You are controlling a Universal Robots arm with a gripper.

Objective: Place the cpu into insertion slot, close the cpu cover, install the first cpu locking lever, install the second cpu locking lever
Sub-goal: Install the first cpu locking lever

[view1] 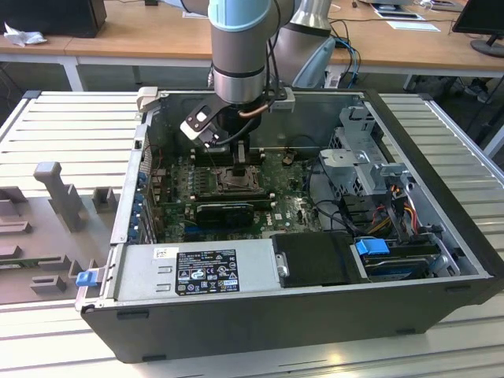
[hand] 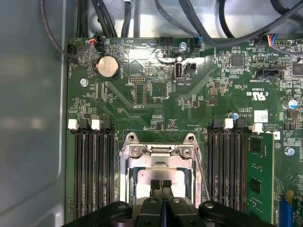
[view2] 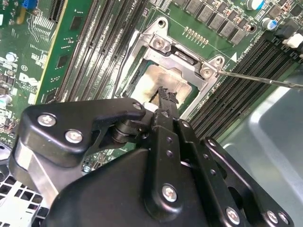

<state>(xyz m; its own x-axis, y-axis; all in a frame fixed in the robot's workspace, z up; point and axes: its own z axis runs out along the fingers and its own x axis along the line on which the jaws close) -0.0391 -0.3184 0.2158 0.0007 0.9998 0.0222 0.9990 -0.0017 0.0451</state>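
Note:
My gripper [view1: 237,161] hangs low inside the open computer case, right above the insertion slot [view1: 236,179] on the motherboard. In both wrist views its black fingertips are pressed together with nothing between them; the gripper [view2: 164,94] [hand: 161,183] is shut. Directly under the tips lies the cpu [view2: 154,78] [hand: 142,178], pale face up in the socket. The cpu cover [view2: 189,61] [hand: 156,161], a silvery frame, lies flat around it, the chip showing through its window. A thin wire locking lever [view2: 260,78] [hand: 202,175] sticks out from one socket corner.
Long black memory slots [hand: 92,165] flank the socket on both sides. A green card [hand: 260,175] stands beside one bank. A coin battery [hand: 108,67] and cables [hand: 213,28] lie beyond the socket. The power supply [view1: 197,268] and drive cage [view1: 366,157] crowd the case.

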